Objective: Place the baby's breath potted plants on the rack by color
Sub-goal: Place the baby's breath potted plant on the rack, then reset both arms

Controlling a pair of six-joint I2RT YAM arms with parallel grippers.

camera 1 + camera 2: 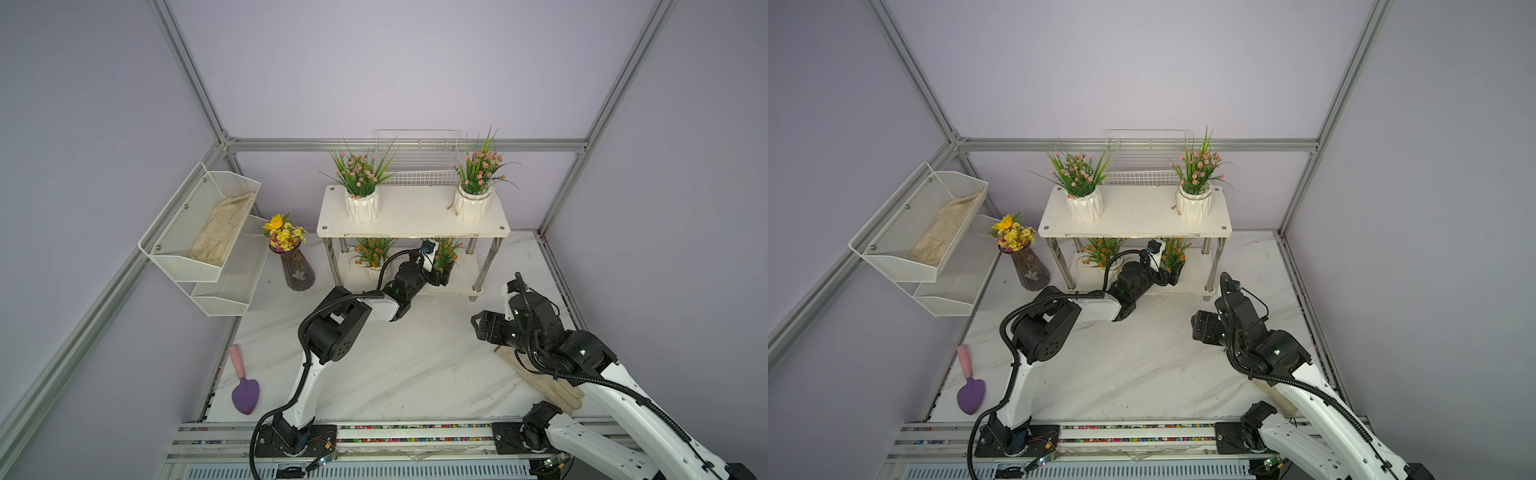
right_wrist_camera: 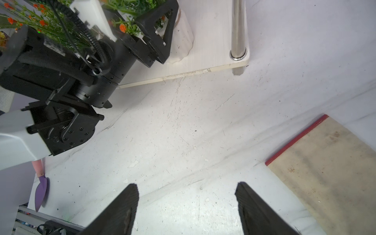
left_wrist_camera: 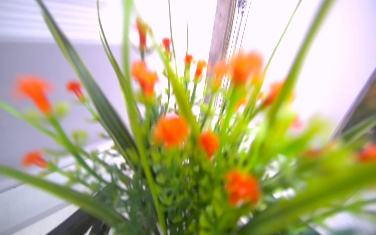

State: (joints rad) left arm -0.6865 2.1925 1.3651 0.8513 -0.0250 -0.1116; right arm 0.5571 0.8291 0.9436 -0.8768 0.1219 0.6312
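pink plants [image 1: 360,176] are seen on the rack [image 1: 415,214] top board, orange plants [image 1: 374,249] on the lower | left gripper [image 1: 440,274] is placed around one orange plant's pot [image 2: 183,34], grip cannot be told | right gripper [image 2: 187,184] is held spread, empty

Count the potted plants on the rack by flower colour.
Pink plants: 2, both on the top board of the rack.
Orange plants: 2, both on the lower board.
Total: 4.
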